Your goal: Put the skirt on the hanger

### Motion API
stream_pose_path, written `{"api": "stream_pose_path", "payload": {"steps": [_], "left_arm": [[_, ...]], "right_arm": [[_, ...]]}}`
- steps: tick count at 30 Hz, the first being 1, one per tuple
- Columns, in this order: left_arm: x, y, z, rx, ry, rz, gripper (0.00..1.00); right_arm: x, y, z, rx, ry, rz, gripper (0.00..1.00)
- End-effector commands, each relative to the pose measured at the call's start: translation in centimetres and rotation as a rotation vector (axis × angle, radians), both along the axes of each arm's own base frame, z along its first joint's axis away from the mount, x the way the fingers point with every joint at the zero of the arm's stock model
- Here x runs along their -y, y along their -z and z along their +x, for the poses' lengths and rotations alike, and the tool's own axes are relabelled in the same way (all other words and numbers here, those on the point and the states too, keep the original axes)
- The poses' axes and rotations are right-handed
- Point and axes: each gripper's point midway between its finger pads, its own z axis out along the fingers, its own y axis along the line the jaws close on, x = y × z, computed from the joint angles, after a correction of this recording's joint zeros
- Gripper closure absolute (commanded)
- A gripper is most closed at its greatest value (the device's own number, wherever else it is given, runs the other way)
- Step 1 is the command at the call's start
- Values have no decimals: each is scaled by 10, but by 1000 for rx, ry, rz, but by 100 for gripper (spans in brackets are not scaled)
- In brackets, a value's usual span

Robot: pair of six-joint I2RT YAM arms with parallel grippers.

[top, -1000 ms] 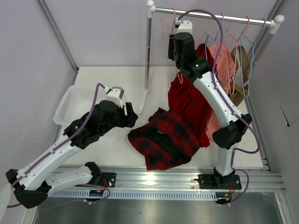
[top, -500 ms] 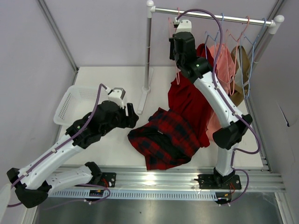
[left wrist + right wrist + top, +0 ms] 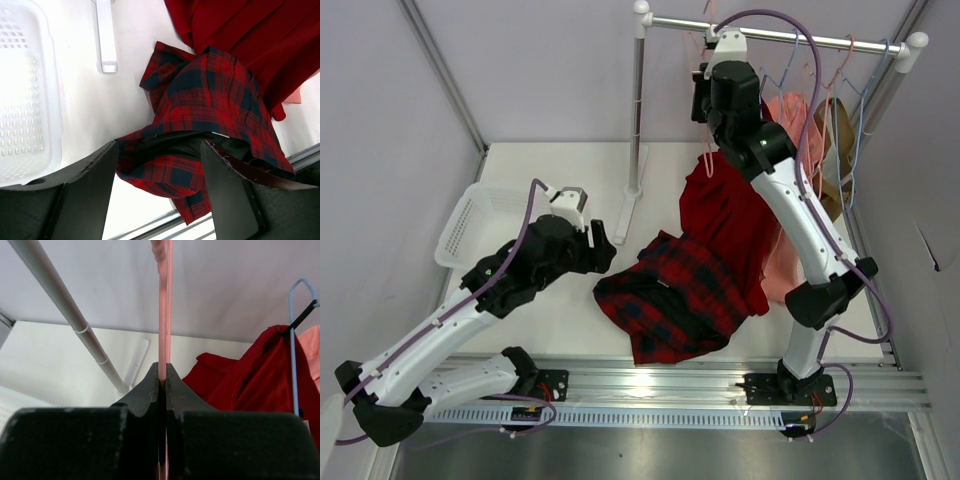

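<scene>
The red-and-black plaid skirt [image 3: 675, 295] lies crumpled on the table, its top edge over the hem of a solid-red garment [image 3: 725, 220]. In the left wrist view the skirt [image 3: 210, 100] lies just ahead of and below my left gripper [image 3: 159, 145], which is open and empty. In the top view the left gripper [image 3: 600, 245] hovers at the skirt's left edge. My right gripper [image 3: 710, 70] is raised close under the rail and is shut on the pale-pink wire hanger [image 3: 163, 315], whose wire runs straight up from the closed right gripper [image 3: 162, 371]. A bit of the hanger [image 3: 708, 163] shows below the gripper.
A white basket [image 3: 480, 215] sits at the left. The rack's post [image 3: 637, 110] and foot [image 3: 106, 35] stand behind the skirt. The rail [image 3: 780, 37] carries blue hangers [image 3: 295, 340] and a salmon-pink garment [image 3: 798, 140] at the right.
My right gripper has moved up and to the right, closer to the rail, with the pink hanger in it. The left arm has stayed nearly still.
</scene>
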Motion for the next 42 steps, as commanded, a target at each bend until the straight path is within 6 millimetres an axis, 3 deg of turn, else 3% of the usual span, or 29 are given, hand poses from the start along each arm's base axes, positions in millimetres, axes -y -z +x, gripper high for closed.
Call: {"api": "stream_pose_path", "payload": {"steps": [1,8,12,13,15,16,17,18,19,20,22,23,24,26,27,29,33,42], "left_arm": [[4,-1,5,13,5,-16,28],[6,7,10,-12,5,-24,28],[5,14,14,-28,1,-16,28],[6,18,15,-39,1,-8,29],[6,26,14,-64,1,-1,30],[8,31,14,-81,0,0,32],[9,37,13,-97,4,2,33],[10,44,11,-114,5,6,36],[10,48,10,-127,3,3,37],[8,60,8,-150,-2,13,38],[8,68,6,-166,-14,9,45],[7,73,6,-174,-16,13,47],[6,79,5,-183,-20,17,48],[6,83,5,-190,-30,20,48],[6,86,5,-194,-30,23,48],[8,89,5,-191,-15,18,48],[17,91,5,-171,43,10,48],[18,108,13,-165,80,95,52]], "right_arm": [[19,-61,-34,119,-19,97,100],[28,-54,-60,63,-44,121,100],[27,-39,-83,-12,-98,155,100],[22,-19,-91,-72,-128,143,100],[25,-18,-116,-94,-162,180,100],[18,7,-126,-158,-202,166,100],[23,1,-146,-154,-230,201,100],[22,11,-158,-189,-254,205,100],[13,36,-172,-259,-311,198,100],[17,34,-193,-262,-342,231,100],[15,53,-217,-322,-387,236,100],[9,76,-232,-386,-430,230,100],[11,74,-251,-395,-472,273,100],[7,95,-275,-469,-543,288,100],[11,92,-287,-471,-559,317,100],[10,100,-303,-511,-604,333,100],[8,110,-327,-578,-678,356,100],[14,138,-351,-678,-699,349,100]]}}
